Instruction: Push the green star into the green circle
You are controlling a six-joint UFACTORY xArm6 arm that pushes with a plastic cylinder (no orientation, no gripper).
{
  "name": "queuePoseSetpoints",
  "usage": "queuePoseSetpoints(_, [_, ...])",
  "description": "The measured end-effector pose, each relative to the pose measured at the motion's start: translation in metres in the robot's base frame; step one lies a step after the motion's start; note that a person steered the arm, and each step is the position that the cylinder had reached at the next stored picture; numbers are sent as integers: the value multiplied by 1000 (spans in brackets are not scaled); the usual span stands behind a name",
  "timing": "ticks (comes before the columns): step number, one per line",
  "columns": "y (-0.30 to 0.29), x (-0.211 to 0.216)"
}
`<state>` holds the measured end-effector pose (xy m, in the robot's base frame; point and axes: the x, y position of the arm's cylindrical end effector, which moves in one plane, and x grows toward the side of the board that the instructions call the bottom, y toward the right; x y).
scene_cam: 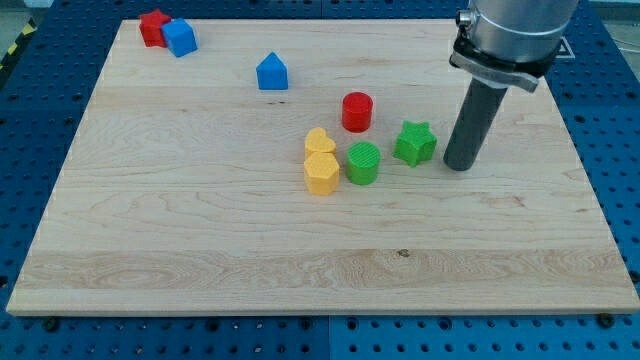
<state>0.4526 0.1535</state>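
— At the view's right of the table (200, 230), just beside the green star (414, 142), on its right: my tip (459, 166). Rested on the wood, seemingly a sliver short of touching.
— And the claw?
— Carried none. Ended in a bare dark rod, so nothing wide, narrow or holding to report.
— Progress?
— Judged barely begun. Green star: lay near the green circle (363, 163) but apart from it, to the view's right and slightly higher. Looked lined up for a push leftward and a little down. Left to do: contact, then the whole slide across the gap.
— Beyond those?
— Sat just beside the circle's left: a yellow hexagon (321, 174), a yellow heart (319, 141) right above. Stood above the circle: a red cylinder (357, 111). Further off, a blue house-shaped block (272, 72). Top left corner: a red block (152, 26) and a blue block (181, 38), pressed together.
— Hidden?
— Cut off by the top edge: the arm above the rod's collar. Could not settle whether tip and star touched, nor the red corner block's shape.
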Motion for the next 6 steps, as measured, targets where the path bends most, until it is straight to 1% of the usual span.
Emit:
queuePoseSetpoints(1, [-4,-16])
queuePoseSetpoints(2, [-40,-17])
queuePoseSetpoints(3, [-58,-19])
queuePoseSetpoints(6, [-70,-23])
